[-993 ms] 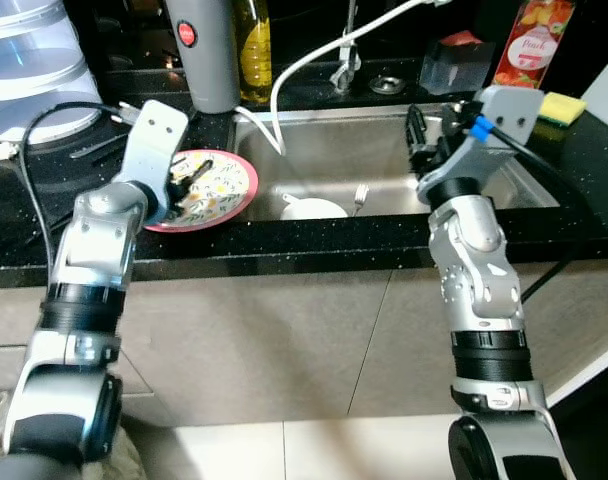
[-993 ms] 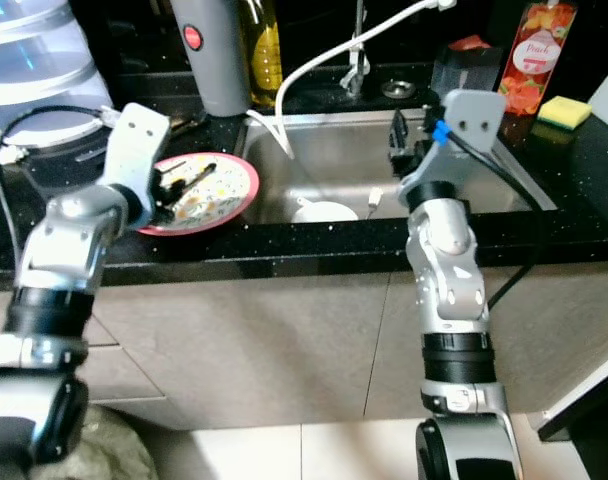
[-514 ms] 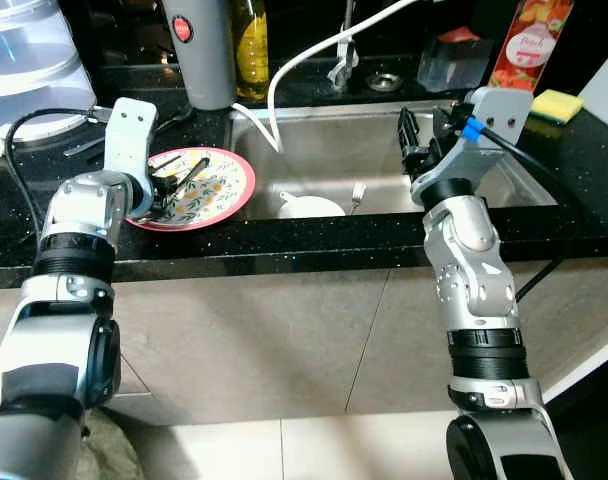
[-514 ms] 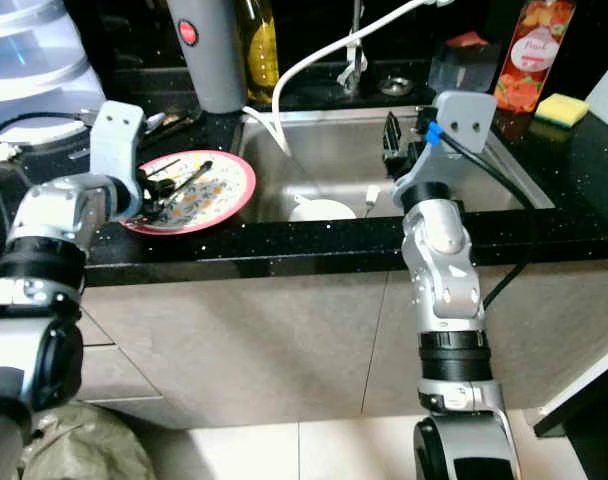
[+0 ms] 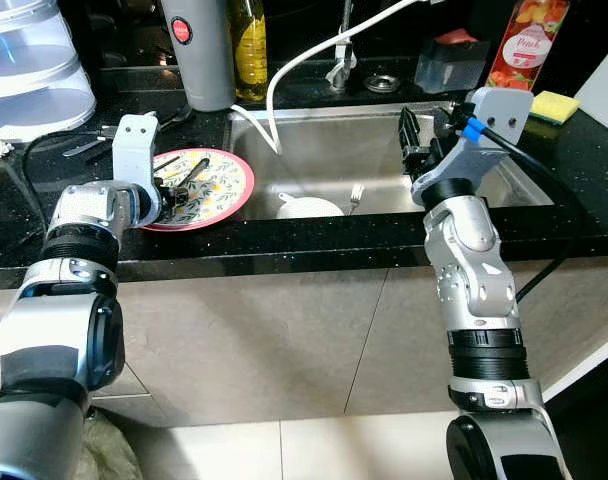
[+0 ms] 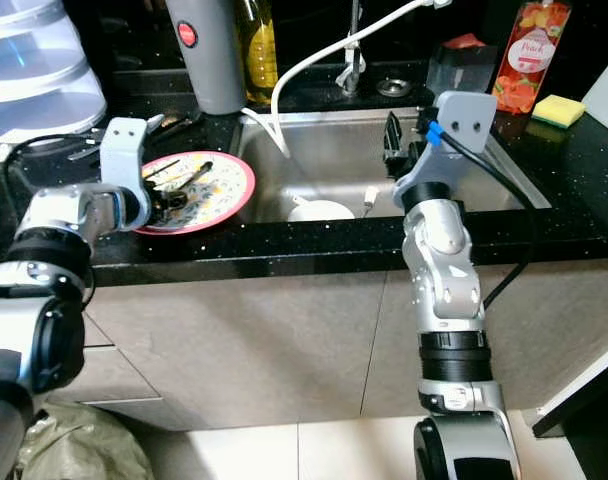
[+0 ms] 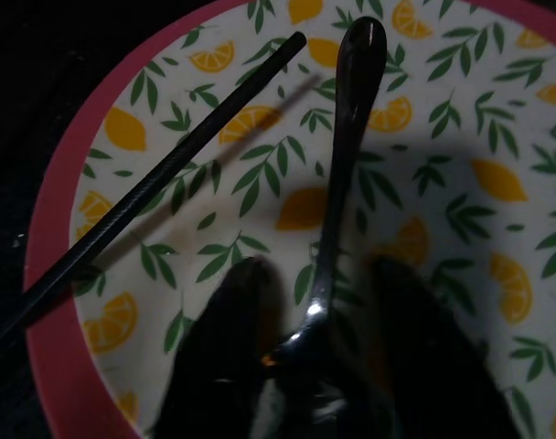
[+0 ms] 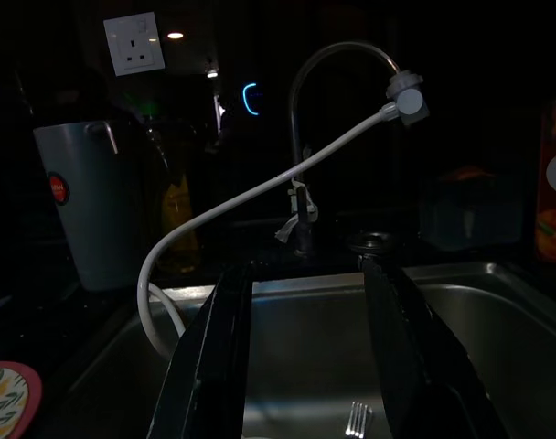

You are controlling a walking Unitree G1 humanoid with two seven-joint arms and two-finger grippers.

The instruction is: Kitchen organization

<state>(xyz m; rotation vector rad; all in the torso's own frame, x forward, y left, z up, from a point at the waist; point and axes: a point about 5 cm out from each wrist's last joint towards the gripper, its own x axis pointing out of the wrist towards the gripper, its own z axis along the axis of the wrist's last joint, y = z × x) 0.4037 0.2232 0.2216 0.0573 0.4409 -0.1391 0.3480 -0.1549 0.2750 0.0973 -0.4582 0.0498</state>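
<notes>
plate [image 7: 497,174]: glossy glazed | spoon [image 7: 347,146]: shiny dark metal | sink [image 5: 334,150]: brushed steel | counter [image 5: 284,235]: speckled black polished stone

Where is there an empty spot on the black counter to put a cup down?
The black counter is bare to the right of the sink, in front of the yellow sponge. The strip along its front edge is bare too, but narrow. The left side is crowded: the lemon plate, the left gripper on it, cables and a white appliance.
</notes>
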